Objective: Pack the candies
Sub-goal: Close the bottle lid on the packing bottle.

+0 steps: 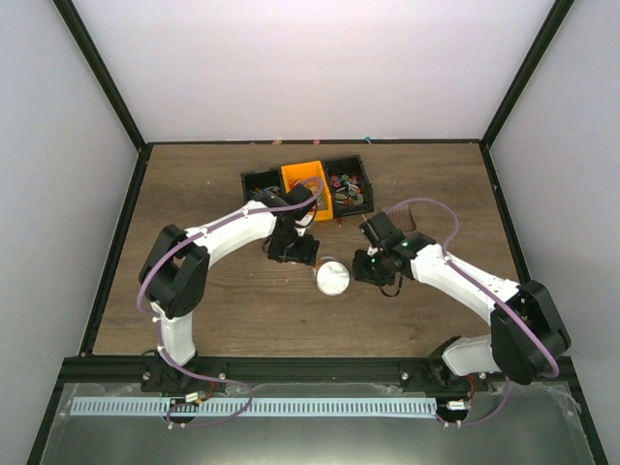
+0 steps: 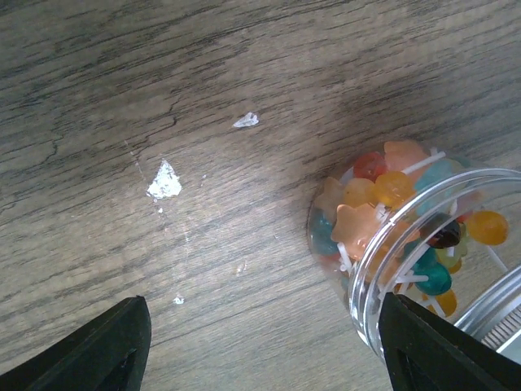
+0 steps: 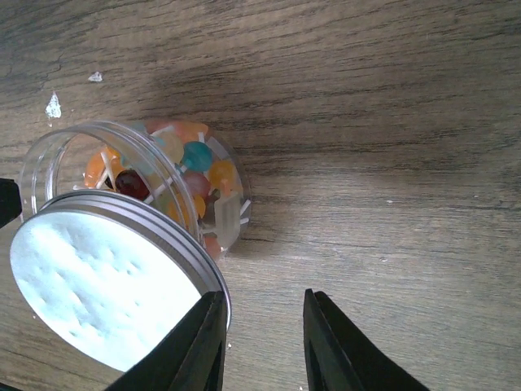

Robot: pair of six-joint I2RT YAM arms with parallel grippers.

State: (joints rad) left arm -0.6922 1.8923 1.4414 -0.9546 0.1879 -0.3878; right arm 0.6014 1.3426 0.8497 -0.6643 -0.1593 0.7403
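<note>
A small clear round jar (image 1: 332, 278) stands on the wooden table between my two grippers, with a silver-rimmed white lid (image 3: 98, 289) on top. It is full of candies (image 3: 191, 167) in orange, teal, red and yellow, also seen in the left wrist view (image 2: 383, 199). My left gripper (image 1: 294, 250) is open wide just left of the jar; its right finger (image 2: 444, 346) is beside the jar wall (image 2: 370, 277). My right gripper (image 1: 373, 266) is open and empty just right of the jar; its left finger (image 3: 195, 346) is next to the lid's rim. More candies (image 1: 349, 186) lie in the back bin.
A black bin (image 1: 260, 182), an orange bin (image 1: 306, 180) and a black bin (image 1: 363, 167) holding the candies stand in a row behind the jar. Small white scraps (image 2: 164, 181) lie on the table to the left of the jar. Black frame posts edge the table.
</note>
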